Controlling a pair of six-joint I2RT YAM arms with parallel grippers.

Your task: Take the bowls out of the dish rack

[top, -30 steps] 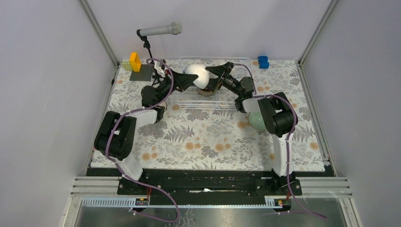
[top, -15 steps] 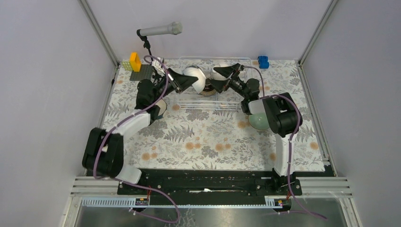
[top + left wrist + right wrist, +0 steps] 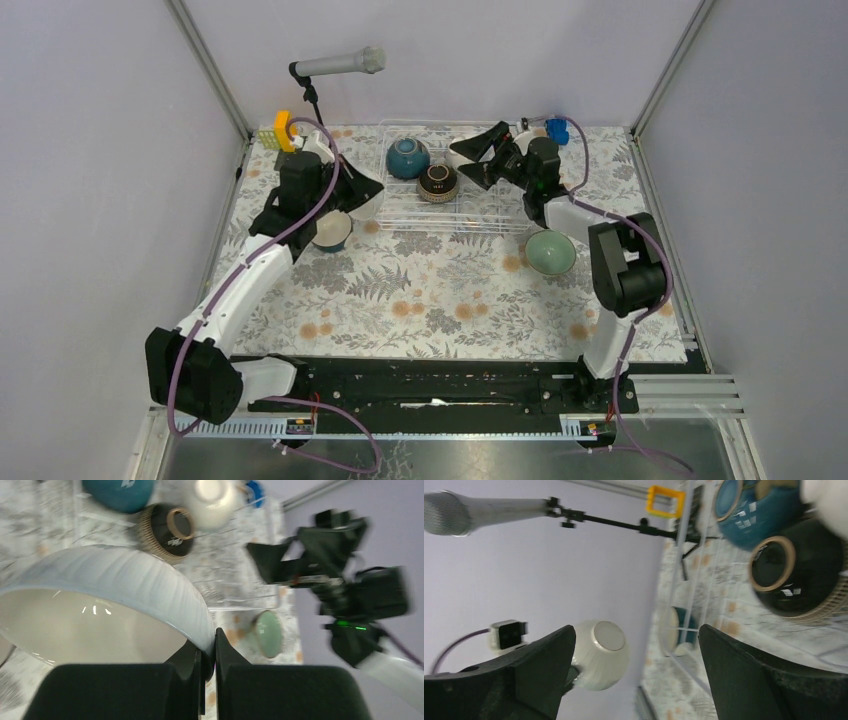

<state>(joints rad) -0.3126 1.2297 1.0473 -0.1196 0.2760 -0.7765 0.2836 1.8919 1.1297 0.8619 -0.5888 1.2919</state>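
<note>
My left gripper is shut on the rim of a white bowl, held in the air just left of the dish rack. This bowl also shows in the right wrist view. A teal bowl, a dark brown bowl and a second white bowl sit in the rack. My right gripper is open and empty over the rack's right part, next to that white bowl. Another teal bowl and a mint green bowl stand on the table.
A microphone on a stand reaches over the far left corner. A yellow block stands behind the left arm, and a blue block lies at the far right. The table has a floral cloth.
My left gripper has carried the white bowl out of the rack to the left and lower. The teal bowl in the rack is now uncovered. My right gripper has drawn back to the right.
</note>
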